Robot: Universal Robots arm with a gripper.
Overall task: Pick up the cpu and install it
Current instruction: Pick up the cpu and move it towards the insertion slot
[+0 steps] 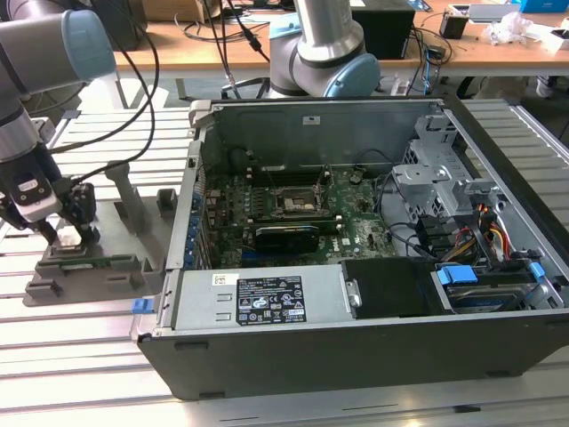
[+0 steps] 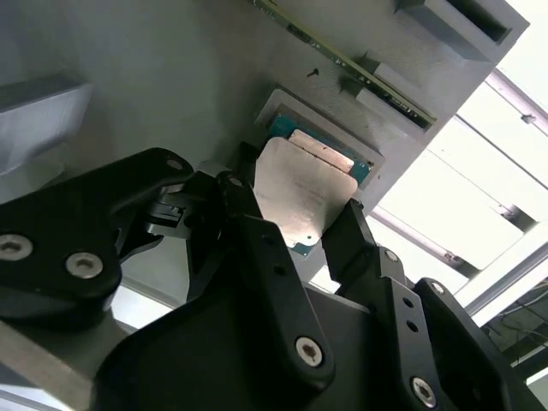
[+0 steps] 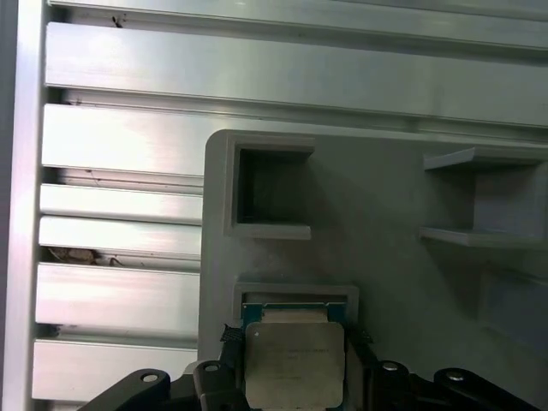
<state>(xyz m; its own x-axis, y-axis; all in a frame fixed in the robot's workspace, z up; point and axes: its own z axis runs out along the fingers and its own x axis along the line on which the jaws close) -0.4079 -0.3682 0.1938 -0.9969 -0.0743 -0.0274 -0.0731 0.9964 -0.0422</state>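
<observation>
Down at the exterior view's left, the arm's black two-fingered gripper [image 1: 71,233] hangs low over a grey plastic holder tray [image 1: 89,276] that lies on the ribbed aluminium table [image 1: 71,356]. In both wrist views the cpu [image 2: 300,193] [image 3: 294,364], a small flat square chip with a silver-grey metal top plate and a thin greenish rim, lies at a shallow square recess of that tray, and the black fingers [image 2: 257,248] are pressed against two opposite edges of it, pinching it. Whether the chip has left the recess floor I cannot tell. Well apart, toward the exterior view's right, an open black computer case [image 1: 356,347] holds a green motherboard [image 1: 356,231] with a dark square socket [image 1: 298,203].
</observation>
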